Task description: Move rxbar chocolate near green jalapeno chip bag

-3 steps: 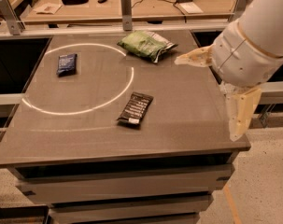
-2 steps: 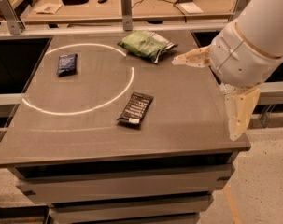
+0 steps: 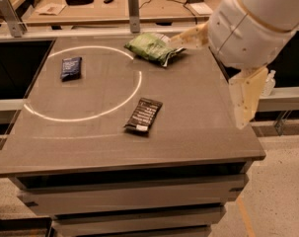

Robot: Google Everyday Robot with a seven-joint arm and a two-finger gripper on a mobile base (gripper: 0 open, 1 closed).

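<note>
While we are hovering the gripper (image 3: 206, 83) above the right side of the table (image 3: 198, 132), its fingers are standing wide apart, gripping nothing | rxbar chocolate (image 3: 143, 115) is lying flat near the front middle | green jalapeno chip bag (image 3: 151, 47) is resting at the back, well apart from the bar.

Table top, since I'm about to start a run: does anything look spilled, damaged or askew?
Nothing stands out. The rxbar chocolate lies flat beside the white circle; the green jalapeno chip bag and dark blue packet look intact. The claw hangs open and empty over the right side of the table.
</note>
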